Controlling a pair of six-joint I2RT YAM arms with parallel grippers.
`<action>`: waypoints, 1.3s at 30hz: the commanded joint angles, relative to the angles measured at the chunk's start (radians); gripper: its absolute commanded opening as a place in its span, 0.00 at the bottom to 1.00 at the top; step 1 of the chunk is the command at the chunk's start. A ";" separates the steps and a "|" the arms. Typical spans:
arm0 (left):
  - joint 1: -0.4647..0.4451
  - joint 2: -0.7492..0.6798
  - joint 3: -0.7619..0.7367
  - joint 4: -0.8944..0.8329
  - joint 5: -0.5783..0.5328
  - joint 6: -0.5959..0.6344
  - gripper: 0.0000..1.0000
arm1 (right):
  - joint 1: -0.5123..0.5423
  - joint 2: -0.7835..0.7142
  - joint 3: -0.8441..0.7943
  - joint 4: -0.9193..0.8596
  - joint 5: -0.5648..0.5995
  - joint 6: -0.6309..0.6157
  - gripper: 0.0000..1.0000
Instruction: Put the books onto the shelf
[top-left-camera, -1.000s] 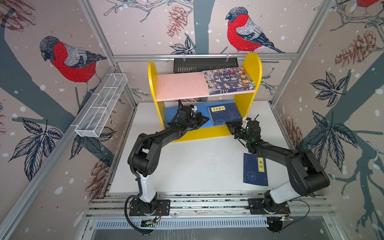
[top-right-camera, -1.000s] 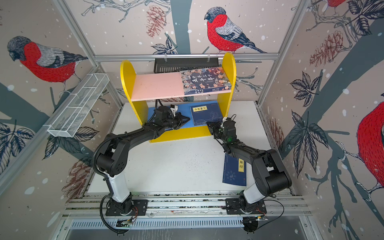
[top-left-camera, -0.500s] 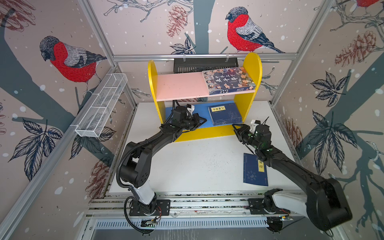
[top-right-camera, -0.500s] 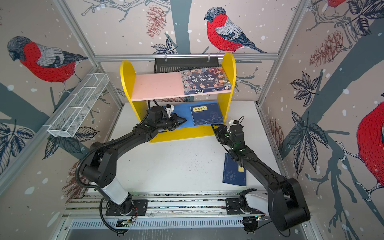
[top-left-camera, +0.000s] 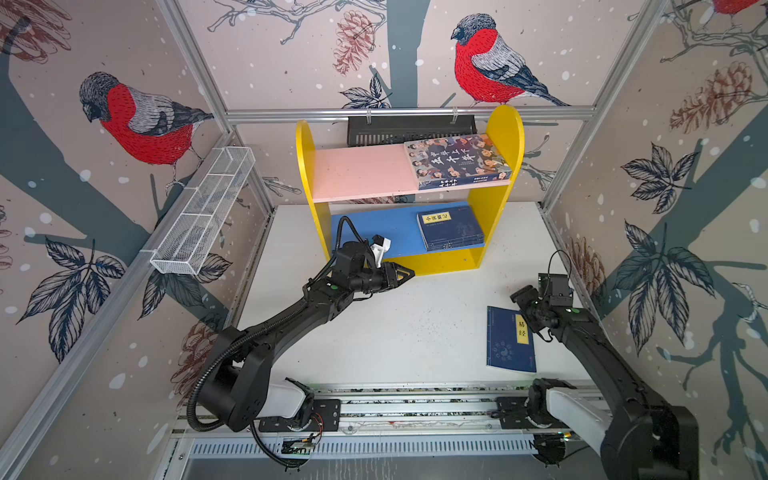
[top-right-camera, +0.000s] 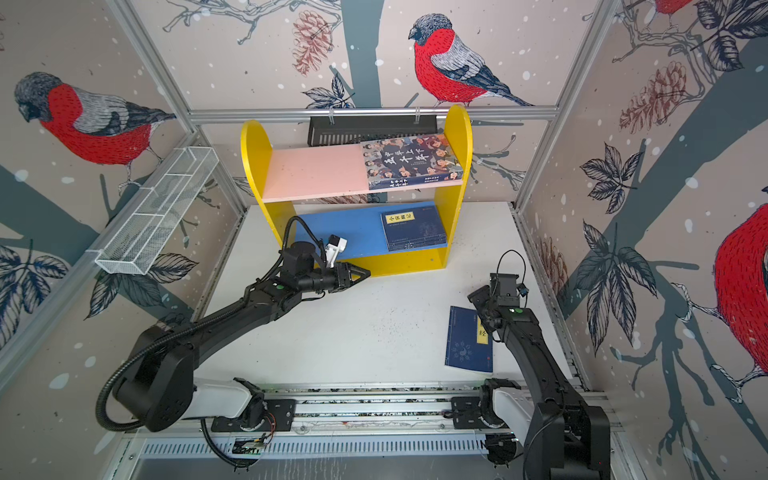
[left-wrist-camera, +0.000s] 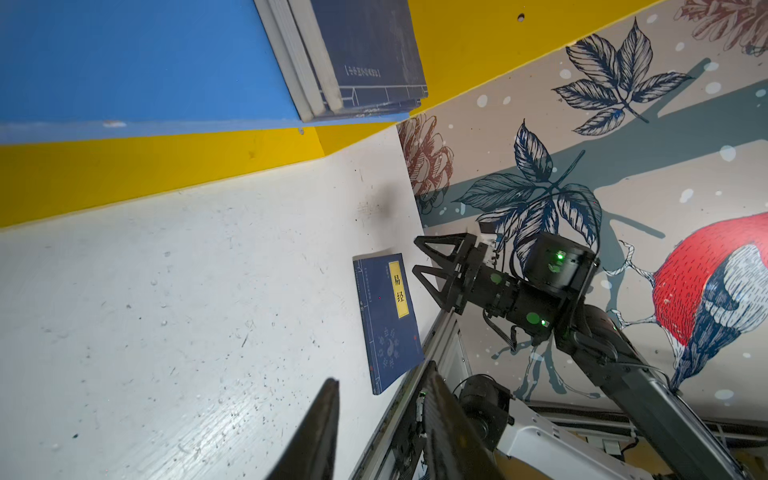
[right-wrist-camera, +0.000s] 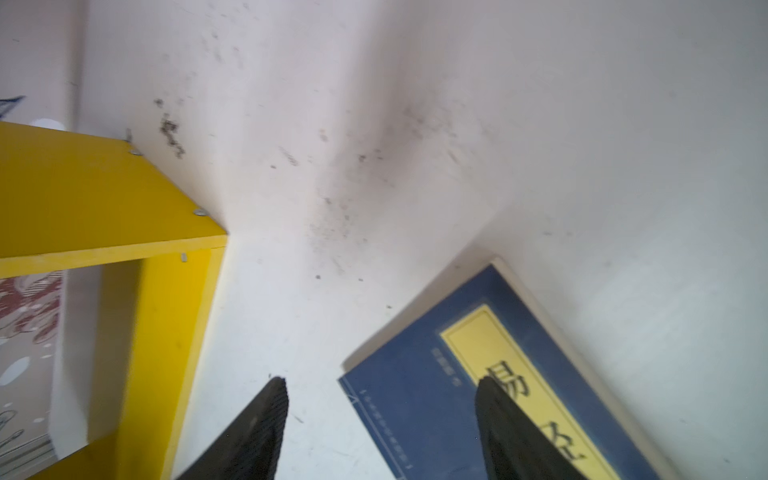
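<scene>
Since a second ago, both arms back from the shelf (top-left-camera: 505, 137): left claw (top-left-camera: 409, 273) out of the lower tier, right claw (top-left-camera: 519, 296) away from the front corner and over to the near right side of the table (top-left-camera: 395, 332).

Left claw: hangs just in front of the yellow front rail, well above the table, tips pointing toward the right side. Shows in its own wrist view a modest gap between the fingers (left-wrist-camera: 318, 432), with nothing in it. Partly open, empty, apart from every book.

Right claw: hovers at the far end of the loose navy book (top-left-camera: 510, 338). Spreads its fingers (right-wrist-camera: 262, 432) wide in its wrist view, one over the yellow title label, one over bare table. Grips nothing. Contact with the cover: cannot tell.

As for the loose navy book: lies flat on the table, cover up, near the front right corner, well apart from the shelf.

Down on the blue lower board (top-left-camera: 374, 226): navy stack (top-left-camera: 451, 226), flat at the right end, just beside the yellow side panel. Shows at least three layers in the left wrist view; exact count unclear.

Up on the pink upper board (top-left-camera: 361, 172): colourful book (top-left-camera: 457, 160), flat at the right end, cover up, spine toward the front edge.
</scene>
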 joint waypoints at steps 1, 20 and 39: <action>-0.005 -0.016 -0.030 0.049 0.057 0.059 0.41 | -0.024 -0.030 -0.036 -0.070 0.027 -0.026 0.74; -0.006 -0.090 -0.131 -0.078 -0.043 0.115 0.55 | -0.155 -0.036 -0.170 -0.070 -0.089 -0.071 0.74; 0.002 -0.020 -0.185 0.008 -0.079 0.117 0.53 | 0.237 0.167 -0.081 0.113 -0.225 -0.114 0.62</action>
